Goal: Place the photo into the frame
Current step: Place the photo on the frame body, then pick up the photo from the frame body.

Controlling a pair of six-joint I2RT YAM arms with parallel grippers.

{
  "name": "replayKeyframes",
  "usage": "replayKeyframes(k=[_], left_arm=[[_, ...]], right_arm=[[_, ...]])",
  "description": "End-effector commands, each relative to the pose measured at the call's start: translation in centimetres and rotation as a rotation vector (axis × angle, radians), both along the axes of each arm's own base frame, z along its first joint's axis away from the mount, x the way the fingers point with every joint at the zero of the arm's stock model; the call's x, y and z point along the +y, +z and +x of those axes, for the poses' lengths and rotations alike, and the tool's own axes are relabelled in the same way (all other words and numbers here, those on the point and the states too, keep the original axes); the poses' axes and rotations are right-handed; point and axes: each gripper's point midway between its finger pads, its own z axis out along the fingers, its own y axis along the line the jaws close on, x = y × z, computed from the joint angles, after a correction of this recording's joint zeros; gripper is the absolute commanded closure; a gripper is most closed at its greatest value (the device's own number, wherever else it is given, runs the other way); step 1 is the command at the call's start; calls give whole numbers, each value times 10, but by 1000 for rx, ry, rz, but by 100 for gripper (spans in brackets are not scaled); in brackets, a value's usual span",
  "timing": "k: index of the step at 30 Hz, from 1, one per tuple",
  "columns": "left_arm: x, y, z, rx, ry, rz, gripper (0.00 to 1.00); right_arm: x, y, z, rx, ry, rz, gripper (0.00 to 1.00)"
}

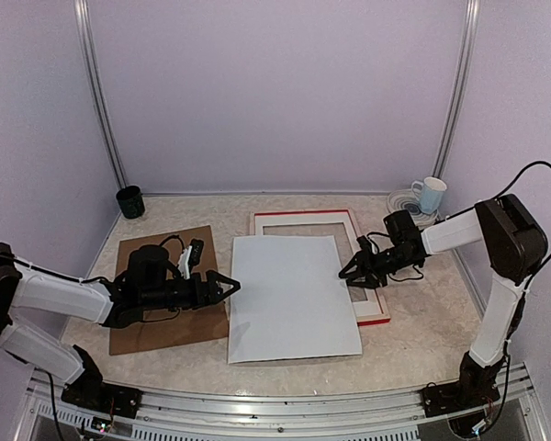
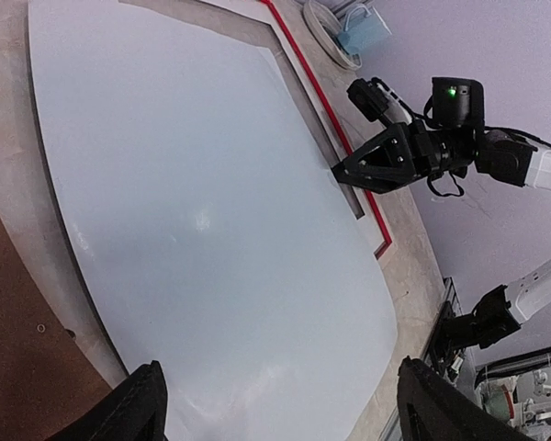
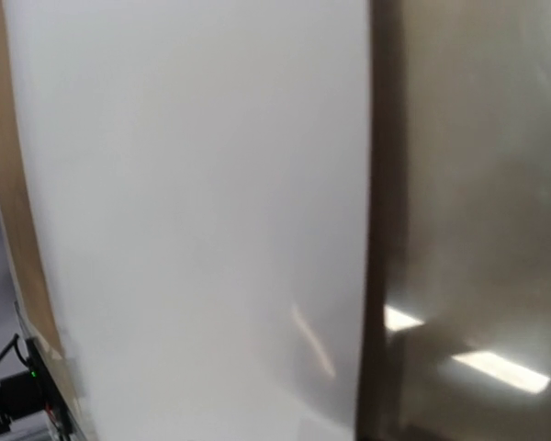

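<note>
Photo (image 1: 294,294) is laid white back up on the worktop (image 1: 422,312), with its right part over the frame (image 1: 303,219), and is not yet seated in it. Right hand (image 1: 348,277) is set at the photo's right edge. A pinch on that edge can't be confirmed; it is likely there to shift the sheet into the recess. Left hand (image 1: 230,288) is held wide open and empty by the left edge, over the brown board (image 1: 151,331), probably as a stop. The surface is pale and marbled, the walls lilac. Dark cup (image 1: 129,201) is seen back left, mug (image 1: 432,193) back right.
</note>
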Motion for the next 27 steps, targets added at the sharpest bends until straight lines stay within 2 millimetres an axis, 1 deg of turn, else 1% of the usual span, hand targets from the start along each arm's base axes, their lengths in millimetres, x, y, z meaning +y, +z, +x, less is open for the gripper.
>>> replayKeyframes(k=[1, 3, 7, 13, 16, 27], left_arm=[[2, -6, 4, 22, 24, 15, 15], [1, -6, 4, 24, 25, 14, 15], [1, -7, 4, 26, 27, 18, 14], [-1, -6, 6, 26, 28, 21, 14], [-2, -6, 5, 28, 25, 23, 15], [-9, -13, 5, 37, 11, 27, 14]], right_arm=[[-6, -5, 12, -16, -41, -28, 59], [-9, -9, 13, -7, -53, -58, 59], [-14, -9, 12, -13, -62, -99, 59], [-9, -17, 0, 20, -38, -75, 60], [-4, -18, -9, 33, -23, -46, 61], [1, -4, -27, 29, -6, -29, 61]])
